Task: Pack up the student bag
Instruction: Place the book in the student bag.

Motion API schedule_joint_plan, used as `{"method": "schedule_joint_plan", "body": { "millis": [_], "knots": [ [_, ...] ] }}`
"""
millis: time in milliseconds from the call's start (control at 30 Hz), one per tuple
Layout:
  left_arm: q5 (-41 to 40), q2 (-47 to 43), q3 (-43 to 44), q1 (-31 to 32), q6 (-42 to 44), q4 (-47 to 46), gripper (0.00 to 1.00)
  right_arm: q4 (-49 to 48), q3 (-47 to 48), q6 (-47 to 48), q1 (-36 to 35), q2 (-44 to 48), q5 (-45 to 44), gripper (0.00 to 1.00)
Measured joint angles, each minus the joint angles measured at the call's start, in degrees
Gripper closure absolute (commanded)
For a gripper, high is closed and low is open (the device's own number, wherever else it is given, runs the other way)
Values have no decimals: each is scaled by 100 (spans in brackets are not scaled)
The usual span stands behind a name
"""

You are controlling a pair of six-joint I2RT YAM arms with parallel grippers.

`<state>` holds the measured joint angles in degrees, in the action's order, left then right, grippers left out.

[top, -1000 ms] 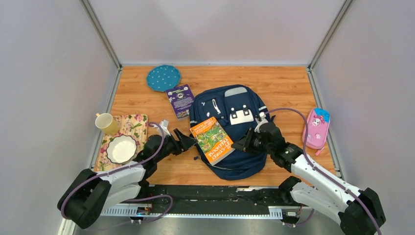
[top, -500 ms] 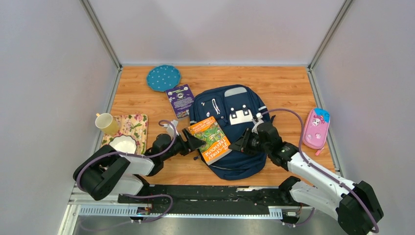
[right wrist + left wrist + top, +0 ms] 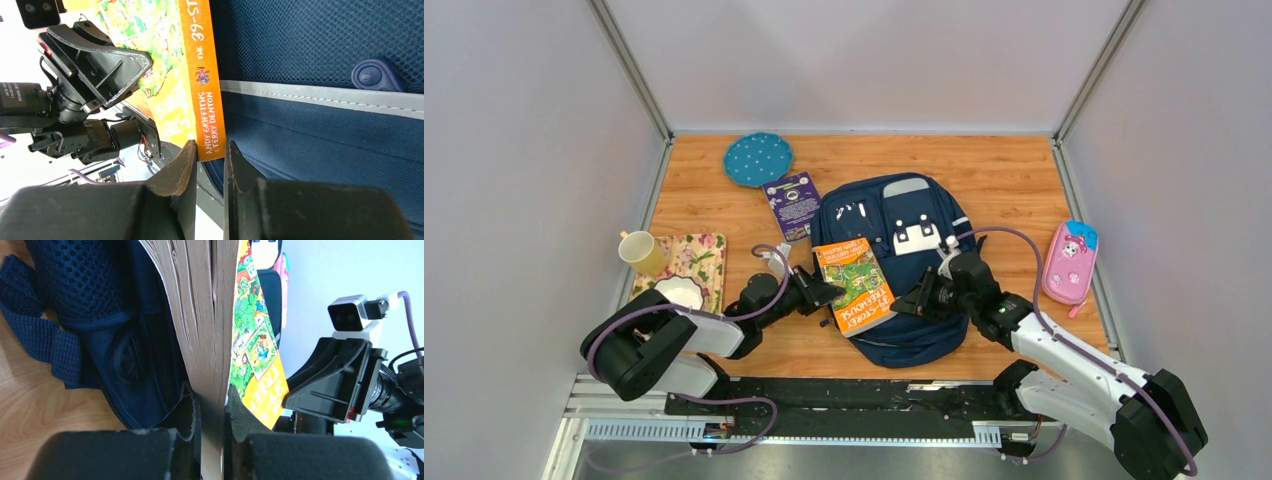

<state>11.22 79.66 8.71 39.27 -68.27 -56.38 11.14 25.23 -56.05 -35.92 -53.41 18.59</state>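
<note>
The bag [image 3: 894, 200] lies flat in the middle of the counter [image 3: 1009, 170]. The book [image 3: 854, 283] is over the bag's near-left part. The left fingers [image 3: 186, 412] clamp its page edge and the right fingers [image 3: 176, 172] pinch its spine.

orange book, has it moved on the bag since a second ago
Yes. The orange book has turned against the student bag, which stayed put: its near end swung left, so it lies straighter along the bag.

left arm [image 3: 707, 338], right arm [image 3: 1064, 352]: white shells, black joints | cables [image 3: 1009, 229]: purple, looping | left claw [image 3: 212, 405], right claw [image 3: 209, 150]: black, angular fingers | wrist camera [image 3: 350, 315]: pale grey box, two lenses
</note>
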Motion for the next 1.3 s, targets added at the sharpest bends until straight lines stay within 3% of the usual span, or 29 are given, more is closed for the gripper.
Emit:
{"method": "schedule_joint_plan", "body": {
  "millis": [33,133,233,333,500,600,1167,1233,1267,1300],
  "knots": [
    [-13,-33,-9,7,-26,11,100,26,4,24,0,9,-9,60],
    [-50,-245,-42,44,-63,92,100,321,136,79,0,33,-105,31],
    [-131,-629,-42,52,-39,273,100,914,343,192,11,293,-483,18],
    [-363,-1244,-37,52,28,575,100,1408,538,264,11,968,-890,13],
    [-800,-2085,192,52,155,1075,100,1414,402,-66,13,2389,-964,12],
    [-1034,-2330,267,59,105,1047,100,855,127,-448,-4,2634,-734,11],
    [-1749,-1980,282,695,-374,-4,100,-1259,446,-780,-929,339,-1043,11],
    [-1775,-1904,280,734,-455,-188,100,-1499,472,-778,-929,151,-1121,18],
    [-1779,-1858,280,748,-501,-304,100,-1617,476,-774,-929,79,-1152,26],
    [-1781,-1814,280,752,-540,-422,100,-1749,483,-769,-929,-7,-1185,40]
  ]
}}
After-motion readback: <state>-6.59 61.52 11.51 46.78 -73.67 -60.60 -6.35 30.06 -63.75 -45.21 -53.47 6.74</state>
